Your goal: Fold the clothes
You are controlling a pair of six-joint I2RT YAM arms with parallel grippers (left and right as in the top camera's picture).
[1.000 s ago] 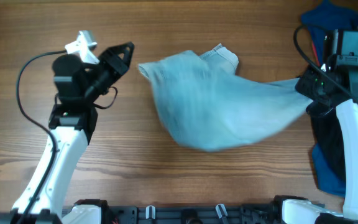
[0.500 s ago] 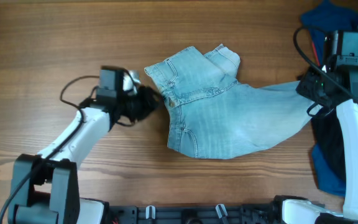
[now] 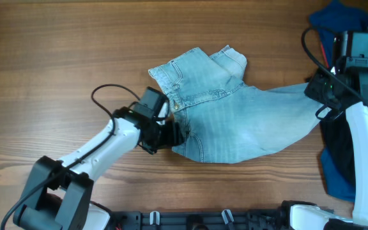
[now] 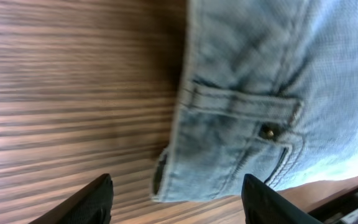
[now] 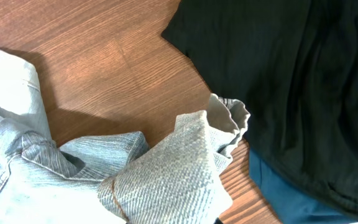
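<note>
Wooden table (image 3: pixel 43 38) underneath, with pale denim shorts (image 3: pixel 235 121) sprawled across its middle, waistband toward the left and one leg drawn out to the right edge. Heaped beside that edge: a black garment (image 5: pixel 303 74) over a blue garment (image 5: pixel 288 200). No clean fold made yet, only rumpled overlap at the far hem. Apparently clamped on the stretched leg, judging by cloth bunched up to it: right gripper (image 3: pixel 313 94), fingers themselves hidden. Spread wide astride the near waistband corner, grasping nothing: left gripper (image 4: pixel 178 199). Nearly everything left to do, probably: seize the corner, fold over, square up.
</note>
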